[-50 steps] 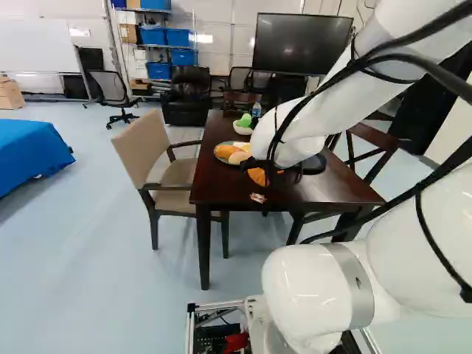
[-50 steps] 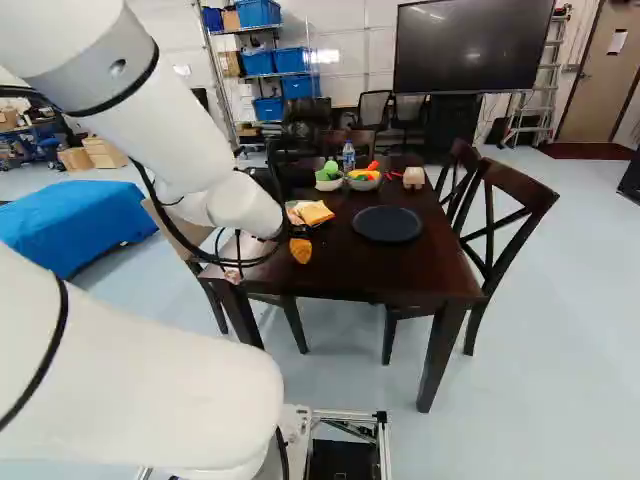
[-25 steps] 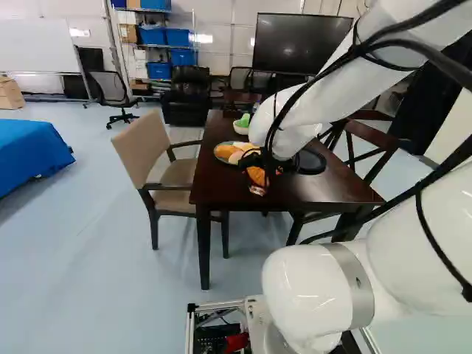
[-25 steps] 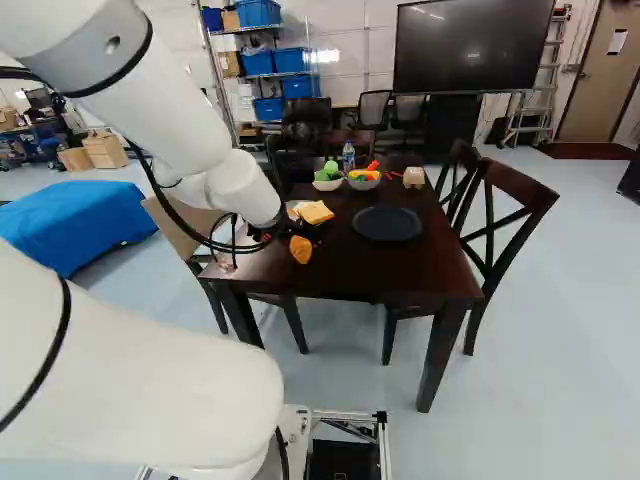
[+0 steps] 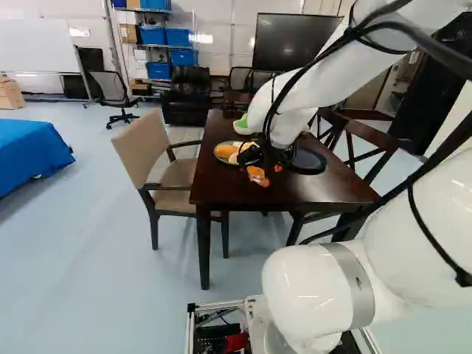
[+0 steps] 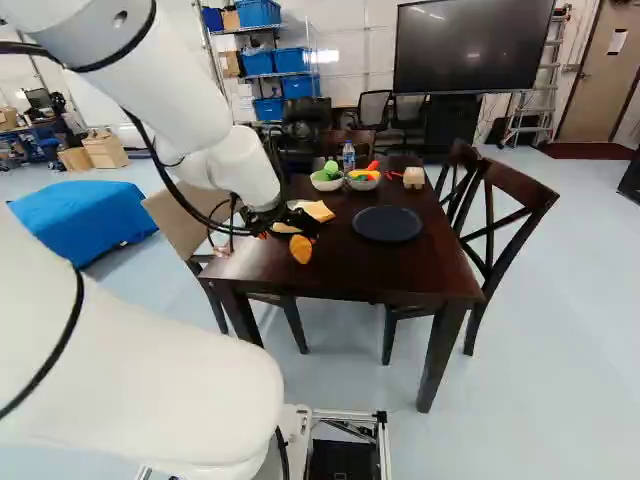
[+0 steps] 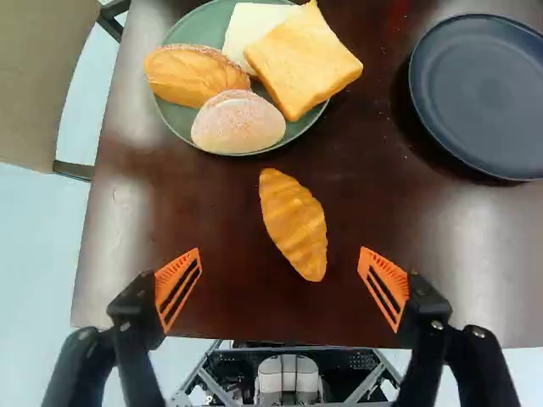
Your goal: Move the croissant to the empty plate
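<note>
Croissant (image 7: 293, 224) in 3 views, bottle (image 6: 348, 157) only in right base view.

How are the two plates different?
The green plate has bread on it, but the dark plate is empty. The green plate is near the tan chair, while the dark plate is on the side away from it. Both are round and sit on the table.

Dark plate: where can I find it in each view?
Left base view: the dark plate is right of the middle, on the table.
Right base view: right of the middle.
Wrist view: beside the green plate of bread.
Shared landmark: the croissant.
</note>
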Available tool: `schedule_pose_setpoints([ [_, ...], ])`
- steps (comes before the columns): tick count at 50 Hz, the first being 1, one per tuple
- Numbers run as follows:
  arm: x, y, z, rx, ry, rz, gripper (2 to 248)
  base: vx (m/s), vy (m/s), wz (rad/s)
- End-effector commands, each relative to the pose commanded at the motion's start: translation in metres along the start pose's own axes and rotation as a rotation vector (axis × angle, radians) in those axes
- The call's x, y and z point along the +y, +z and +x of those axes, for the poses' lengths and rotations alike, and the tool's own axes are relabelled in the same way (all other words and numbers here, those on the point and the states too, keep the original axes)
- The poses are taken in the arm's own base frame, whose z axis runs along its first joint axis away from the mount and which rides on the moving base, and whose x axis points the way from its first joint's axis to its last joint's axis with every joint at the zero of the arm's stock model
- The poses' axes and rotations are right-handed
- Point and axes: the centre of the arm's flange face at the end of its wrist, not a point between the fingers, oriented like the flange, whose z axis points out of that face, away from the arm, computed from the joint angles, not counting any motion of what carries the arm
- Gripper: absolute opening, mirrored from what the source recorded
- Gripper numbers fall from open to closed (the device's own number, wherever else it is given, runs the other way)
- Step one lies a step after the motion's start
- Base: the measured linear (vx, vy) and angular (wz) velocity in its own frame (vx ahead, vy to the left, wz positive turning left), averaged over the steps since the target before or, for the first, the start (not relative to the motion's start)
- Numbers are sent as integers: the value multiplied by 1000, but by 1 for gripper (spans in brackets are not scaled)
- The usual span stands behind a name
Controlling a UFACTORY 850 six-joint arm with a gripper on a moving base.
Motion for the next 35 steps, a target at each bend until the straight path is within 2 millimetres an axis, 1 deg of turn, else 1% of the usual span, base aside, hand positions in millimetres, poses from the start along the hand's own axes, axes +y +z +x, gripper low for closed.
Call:
schedule_pose_setpoints([
  [7, 0, -3, 10, -21, -14, -3, 247, 0, 0, 0],
  [27, 2, 14, 38, -119, -54, -22, 247, 0, 0, 0],
  [35, 7, 17, 43, -147, -65, -35, 247, 0, 0, 0],
])
